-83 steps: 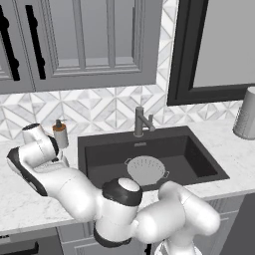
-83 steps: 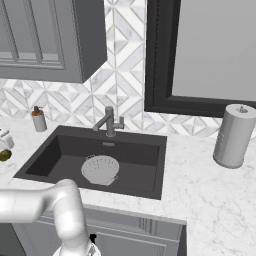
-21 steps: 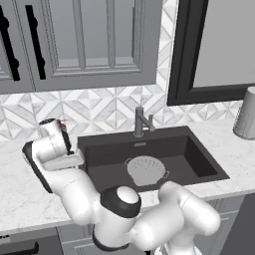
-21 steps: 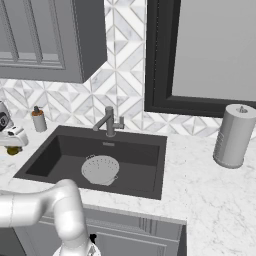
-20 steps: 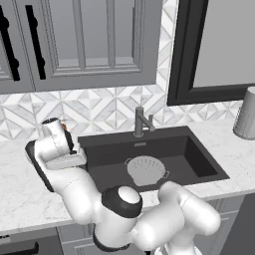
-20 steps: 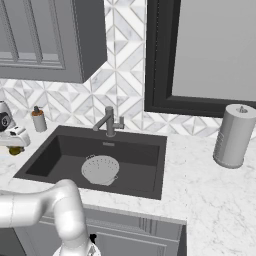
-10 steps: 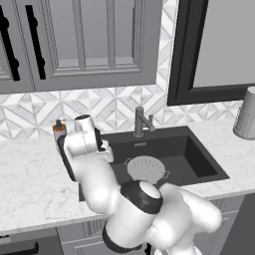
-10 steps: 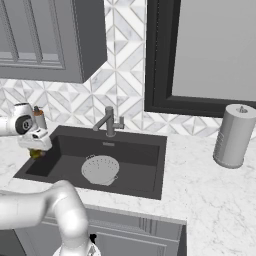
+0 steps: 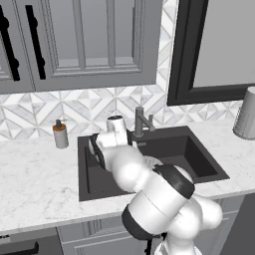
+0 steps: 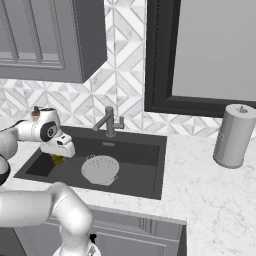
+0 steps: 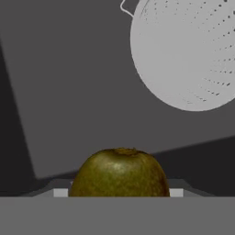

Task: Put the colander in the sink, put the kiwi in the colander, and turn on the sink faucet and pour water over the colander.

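Observation:
My gripper point(image 10: 58, 154) is shut on the kiwi point(image 11: 119, 174), a small olive-brown fruit that peeks out below the hand point(image 10: 58, 159). It hangs over the left part of the sink point(image 10: 137, 156), a dark grey basin. The colander point(image 10: 100, 169), white and perforated, lies on the sink floor to the right of the gripper; in the hand view the colander point(image 11: 188, 50) is at the upper right, apart from the kiwi. Behind the basin stands the sink faucet point(image 10: 110, 122), its spout angled to the left. In the left base view the arm covers most of the colander point(image 9: 149, 160).
A grey paper towel roll stands on the marble counter at the right. On the counter left of the sink point(image 9: 191, 154) is a soap bottle point(image 9: 60, 134). Wall cabinets hang above, and a dark-framed window sits to the right of the faucet point(image 9: 140, 122).
The arm has swung right, from over the left counter by the soap bottle to above the sink's left part, carrying the kiwi. The colander has not moved.

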